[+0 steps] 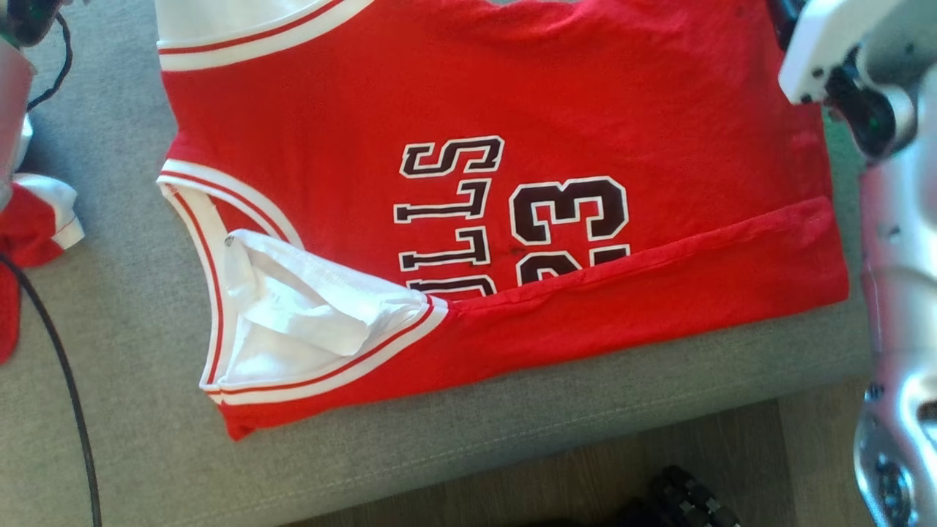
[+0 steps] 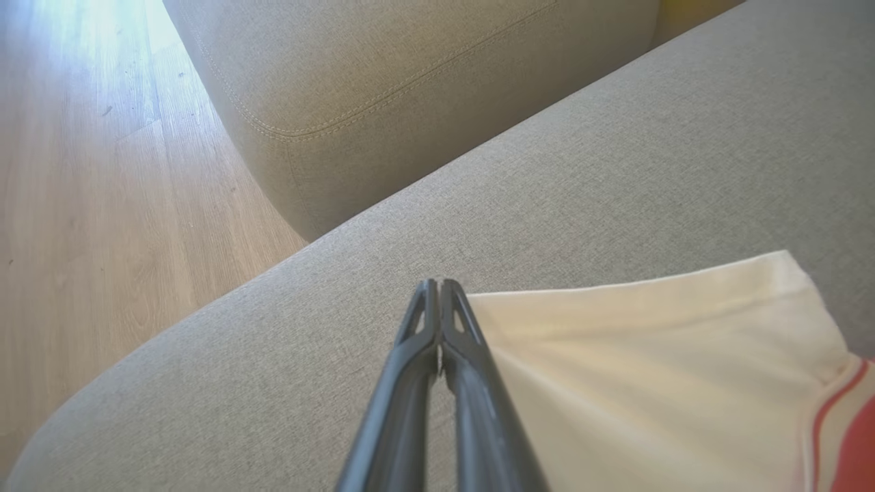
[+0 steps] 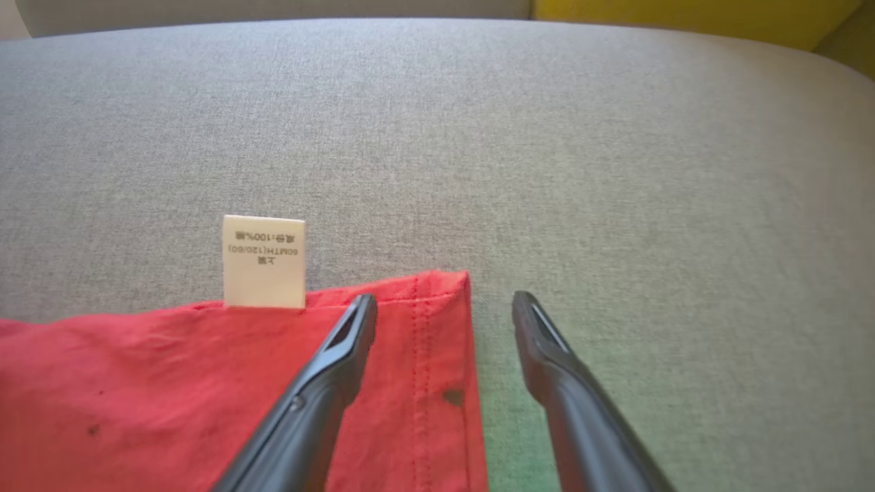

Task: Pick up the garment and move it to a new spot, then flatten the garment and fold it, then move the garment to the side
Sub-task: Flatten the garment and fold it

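Right gripper (image 3: 446, 299) is straddling jersey (image 3: 171, 383) hem corner spread wide, needing a deep pinch; left gripper (image 2: 437, 283) is sitting closed, possibly empty.

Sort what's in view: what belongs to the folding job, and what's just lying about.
Job: red jersey, its care label, left hand, right hand, grey cushion.
Lying about: black cable, second red-and-white cloth, dark object on the floor.

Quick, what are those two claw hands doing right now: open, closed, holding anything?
Left gripper: closed, with nothing seen between its fingers.
Right gripper: open, holding nothing, at the corner of the red jersey.
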Robot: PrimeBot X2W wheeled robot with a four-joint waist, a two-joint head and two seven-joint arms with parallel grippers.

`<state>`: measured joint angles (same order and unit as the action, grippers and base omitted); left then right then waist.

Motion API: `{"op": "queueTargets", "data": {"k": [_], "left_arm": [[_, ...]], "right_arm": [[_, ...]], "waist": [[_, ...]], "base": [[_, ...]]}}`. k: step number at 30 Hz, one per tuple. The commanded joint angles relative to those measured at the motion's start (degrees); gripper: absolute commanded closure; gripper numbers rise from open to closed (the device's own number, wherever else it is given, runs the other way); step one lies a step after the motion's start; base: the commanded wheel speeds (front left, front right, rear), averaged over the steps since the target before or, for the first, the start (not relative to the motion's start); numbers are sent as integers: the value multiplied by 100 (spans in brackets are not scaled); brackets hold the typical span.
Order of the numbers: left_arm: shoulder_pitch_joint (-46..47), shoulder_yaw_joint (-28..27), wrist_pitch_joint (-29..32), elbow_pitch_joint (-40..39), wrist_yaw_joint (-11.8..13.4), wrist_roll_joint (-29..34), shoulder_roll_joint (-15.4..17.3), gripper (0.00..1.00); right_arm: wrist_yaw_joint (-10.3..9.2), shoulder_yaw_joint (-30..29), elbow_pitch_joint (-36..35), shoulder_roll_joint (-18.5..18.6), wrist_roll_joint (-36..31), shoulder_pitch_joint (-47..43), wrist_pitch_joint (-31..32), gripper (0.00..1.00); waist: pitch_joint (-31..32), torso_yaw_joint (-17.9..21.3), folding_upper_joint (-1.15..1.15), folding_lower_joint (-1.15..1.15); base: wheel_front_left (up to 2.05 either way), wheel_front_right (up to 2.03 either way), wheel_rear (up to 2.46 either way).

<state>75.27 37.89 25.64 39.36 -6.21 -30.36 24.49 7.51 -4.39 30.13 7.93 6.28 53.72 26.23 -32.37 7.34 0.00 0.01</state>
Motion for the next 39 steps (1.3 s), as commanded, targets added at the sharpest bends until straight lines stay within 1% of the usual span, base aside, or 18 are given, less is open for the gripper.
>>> {"op": "queueTargets", "data": {"k": [1,2,6,8,9,10,11,12,13,14,15,19,21,24,25,27,33,39], "left_arm": [[207,-199,-9,-192,51,-41,278,100],[204,-194,-4,-200,50,-46,281,100],[168,-172,1,-215,55,-59,287,100],[138,-161,0,-224,59,-71,294,100],[133,-161,1,-230,60,-83,294,100],[128,-162,-2,-233,62,-92,295,100],[124,-165,-9,-234,65,-104,293,100],[126,-167,-11,-237,67,-116,292,100],[127,-166,-10,-238,67,-125,290,100],[130,-162,-10,-240,67,-130,288,100],[132,-154,-9,-240,66,-135,283,100],[135,-109,-6,-232,56,-142,267,100],[135,-76,1,-230,46,-137,273,100],[149,-41,5,-233,36,-136,281,100],[154,-35,2,-233,34,-139,281,100],[156,-26,-11,-228,31,-148,280,100],[213,-36,-316,-274,30,-120,289,100],[388,-113,-1002,-198,110,3,261,100]], "right_arm": [[-2,188,24,40,9,223,146,2],[-2,247,166,68,16,320,227,5],[-2,415,514,172,-26,525,410,2],[-2,512,679,193,8,617,461,7],[-2,539,736,203,34,657,461,19],[-2,572,793,211,61,693,460,36],[-2,625,834,219,97,734,437,42],[-2,642,871,226,141,778,397,42],[-2,668,914,234,177,812,370,49],[-2,694,960,244,205,842,348,52],[-2,715,1008,253,236,870,327,54],[-2,750,1216,340,253,997,217,52],[-2,727,1323,353,269,1075,143,54],[-2,697,1479,372,280,1201,66,67],[-2,698,1522,380,266,1241,34,75],[-2,695,1611,392,241,1311,-16,100],[-2,555,1746,455,189,1525,-374,100],[-2,5,1918,436,172,1800,-1067,100]], "waist": [[-2,-35,0,-1],[1,-49,0,-1],[24,-72,0,-1],[41,-67,0,-1],[40,-67,0,-1],[44,-66,0,-1],[49,-65,0,-1],[45,-64,0,-1],[43,-65,0,-1],[38,-70,0,-1],[34,-80,0,-1],[29,-139,0,-1],[23,-174,0,-1],[-2,-228,0,-1],[-9,-241,0,-1],[-18,-263,0,-1],[-54,-296,0,-1],[-54,-323,0,-1]], "base": [[0,0,0],[0,0,0],[0,0,0],[0,0,0],[0,0,0],[0,0,0],[0,0,0],[0,0,0],[0,0,0],[0,0,0],[0,0,0],[0,0,0],[0,0,0],[0,0,0],[0,0,0],[0,0,0],[0,0,0],[0,0,0]]}}
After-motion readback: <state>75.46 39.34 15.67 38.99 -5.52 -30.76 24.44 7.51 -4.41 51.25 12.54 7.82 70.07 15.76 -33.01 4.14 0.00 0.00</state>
